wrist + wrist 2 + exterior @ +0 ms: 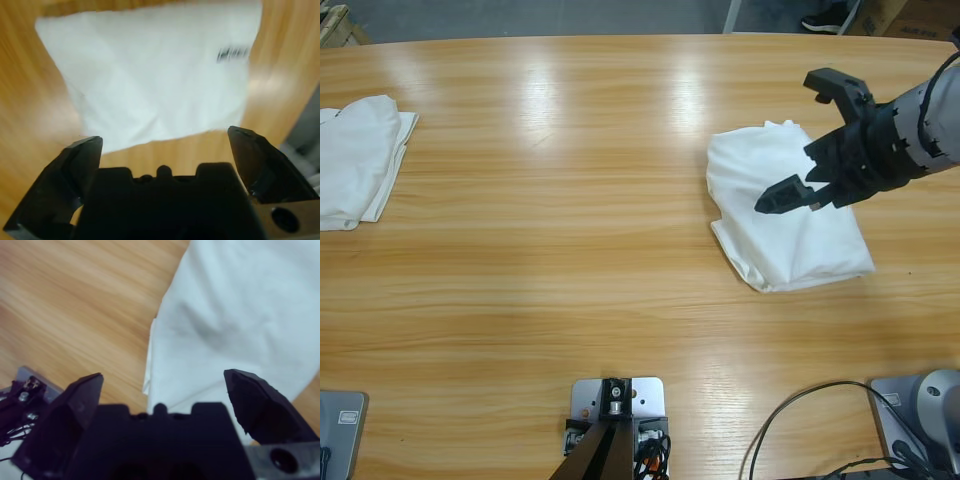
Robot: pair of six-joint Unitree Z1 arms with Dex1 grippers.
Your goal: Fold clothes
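Your right gripper (807, 140) hangs with jaws spread wide over the folded white shirt (785, 220) at the table's (580, 250) right side, nothing pinched. The shirt's long axis runs diagonally, directly beneath the jaws. Your left gripper (162, 150), also spread, faces a lettered white shirt (150, 80) just ahead

A robotics lab or test room: a long, glossy wooden counter (570, 200) carries mounted rig hardware with loose black cables (800, 440), while grey floor (570, 15) and stacked brown cardboard boxes (910, 15) lie beyond its far edge.
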